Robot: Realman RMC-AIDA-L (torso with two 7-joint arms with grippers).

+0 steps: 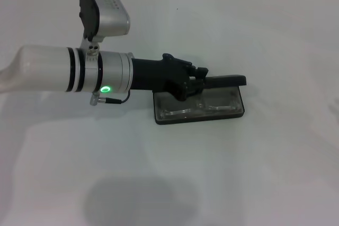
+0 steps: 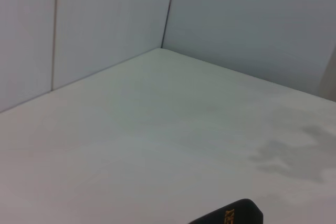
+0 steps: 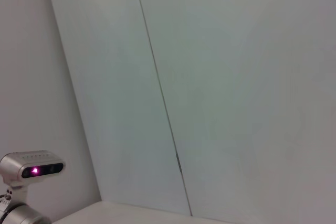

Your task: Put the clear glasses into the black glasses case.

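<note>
The clear glasses (image 1: 198,107) are already lying inside the black glasses case (image 1: 200,115), which is sitting open on the table (image 1: 238,183) just right of centre, its lid (image 1: 225,81) half raised at the 12 o'clock edge. The closing step is judged to be under way; next, the lid needs pressing down flat. The left gripper (image 1: 204,79) is being held from 9 o'clock at the lid; its fingers are part open. The right arm is not being seen.
</note>
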